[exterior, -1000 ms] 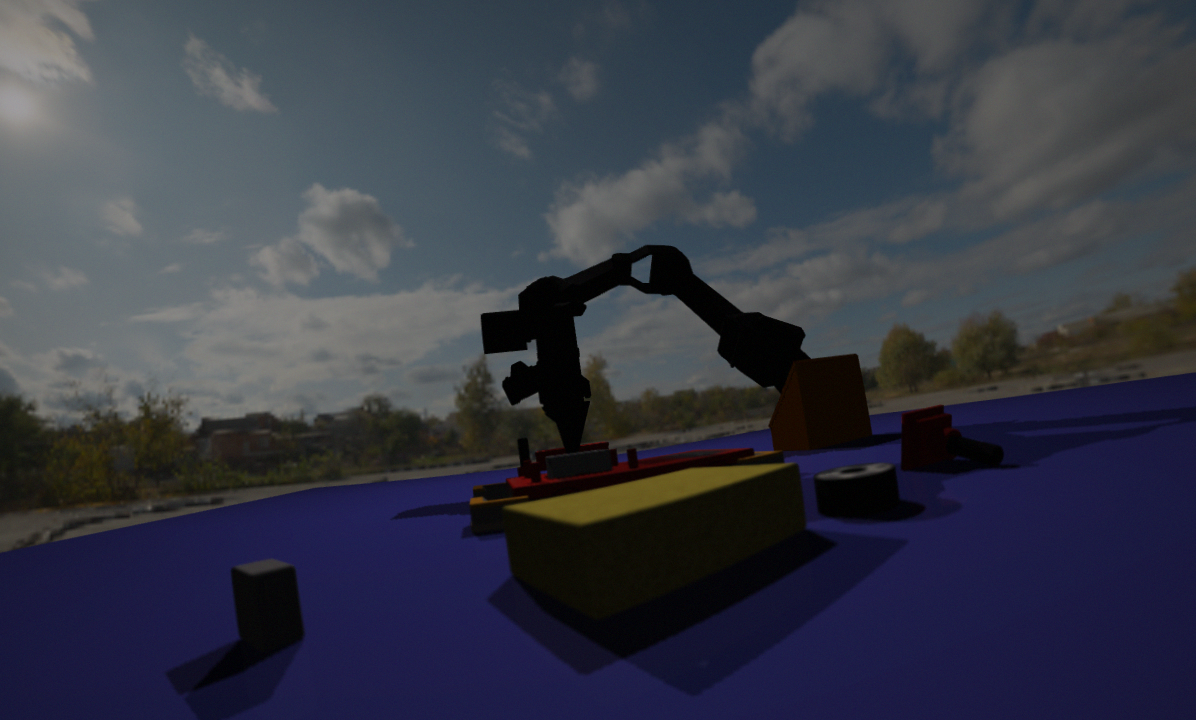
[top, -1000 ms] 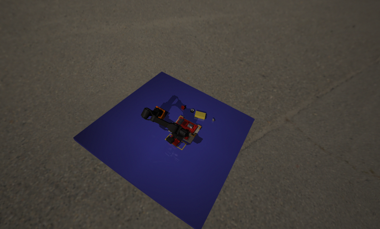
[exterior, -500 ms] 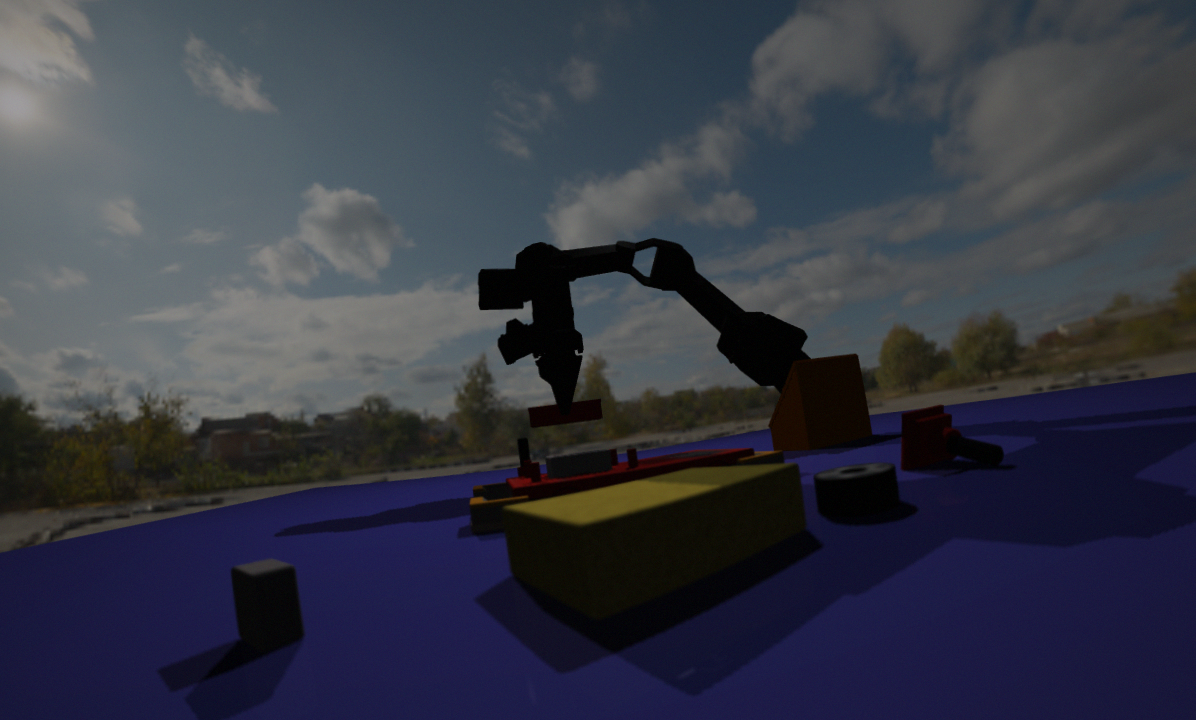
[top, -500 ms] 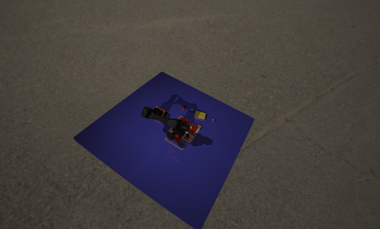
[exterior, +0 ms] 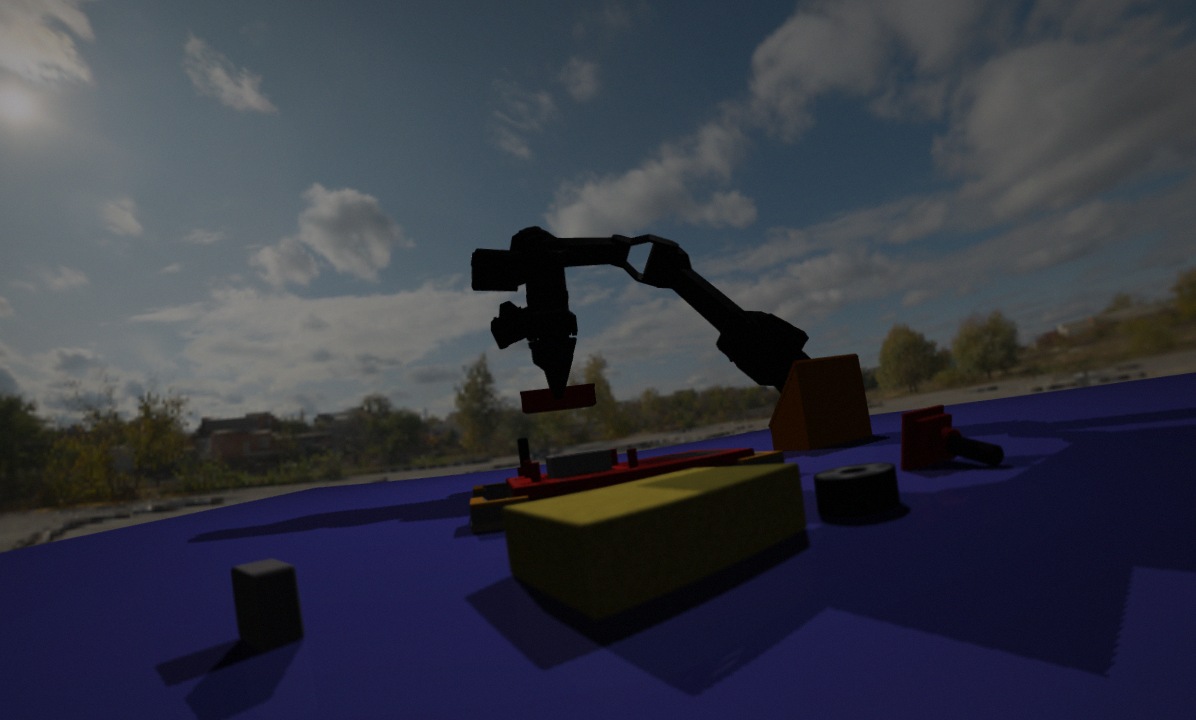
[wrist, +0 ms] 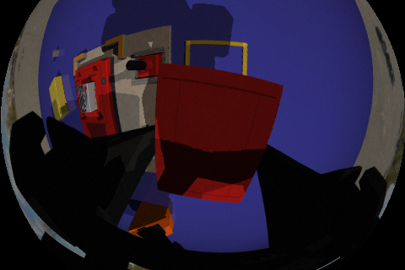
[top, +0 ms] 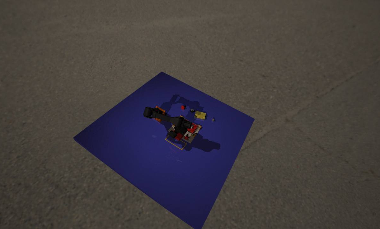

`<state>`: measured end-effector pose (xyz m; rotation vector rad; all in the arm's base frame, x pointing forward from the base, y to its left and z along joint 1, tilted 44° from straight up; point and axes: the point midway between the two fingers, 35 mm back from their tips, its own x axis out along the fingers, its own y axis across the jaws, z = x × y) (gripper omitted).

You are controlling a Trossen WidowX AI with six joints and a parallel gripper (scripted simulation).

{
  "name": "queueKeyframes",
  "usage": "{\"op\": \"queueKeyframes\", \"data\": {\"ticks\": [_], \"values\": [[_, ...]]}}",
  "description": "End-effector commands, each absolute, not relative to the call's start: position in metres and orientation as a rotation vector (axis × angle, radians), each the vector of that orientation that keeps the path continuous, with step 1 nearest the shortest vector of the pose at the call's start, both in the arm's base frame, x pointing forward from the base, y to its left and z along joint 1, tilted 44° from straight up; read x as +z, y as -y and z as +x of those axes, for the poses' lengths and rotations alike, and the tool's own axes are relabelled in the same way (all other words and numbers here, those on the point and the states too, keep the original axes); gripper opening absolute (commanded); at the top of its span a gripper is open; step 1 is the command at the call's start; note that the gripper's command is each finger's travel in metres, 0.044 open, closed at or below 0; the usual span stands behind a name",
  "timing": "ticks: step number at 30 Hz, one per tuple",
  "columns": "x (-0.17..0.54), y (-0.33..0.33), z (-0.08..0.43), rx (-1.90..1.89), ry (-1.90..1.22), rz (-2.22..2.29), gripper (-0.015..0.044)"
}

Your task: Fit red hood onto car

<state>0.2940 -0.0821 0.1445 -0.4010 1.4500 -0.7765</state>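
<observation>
The red hood (top: 179, 136) (exterior: 541, 401) (wrist: 215, 114) is off the table, roof up and roughly level. My gripper (exterior: 560, 392) (wrist: 209, 140) is shut on it, a finger at each side. In the exterior view the hood hangs above the level of the chassis (exterior: 674, 462) (wrist: 106, 101). In the wrist view the chassis lies to the left of the hood, in the jig (exterior: 495, 516) (wrist: 160, 38). The engine block (exterior: 580, 462) (wrist: 89, 97) sits on its deck, with short red pegs around it. The hood's corner holes are hidden from view.
A red part with a black pin (wrist: 149, 65) stands on the jig's board beside the chassis. A yellow outline (top: 173, 144) (wrist: 217, 43) marks the table. A yellow block (top: 200, 115) (exterior: 656, 528), black wheel (top: 192, 110) (exterior: 855, 501), another red part (exterior: 922, 438) and grey block (exterior: 266, 604) lie beyond the chassis.
</observation>
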Motion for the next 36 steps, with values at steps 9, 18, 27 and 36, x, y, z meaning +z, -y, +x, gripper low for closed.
{"op": "queueKeyframes", "data": {"ticks": [9, 18, 27, 36], "values": [[0.102, 0.033, 0.324, -0.717, -1.475, -0.429, 0.0000], [0.068, -0.004, 0.336, -0.687, -1.493, -0.453, 0.0000], [0.032, -0.041, 0.341, -0.666, -1.510, -0.480, 0.0000], [0.000, -0.072, 0.338, -0.654, -1.523, -0.510, 0.0000]]}}
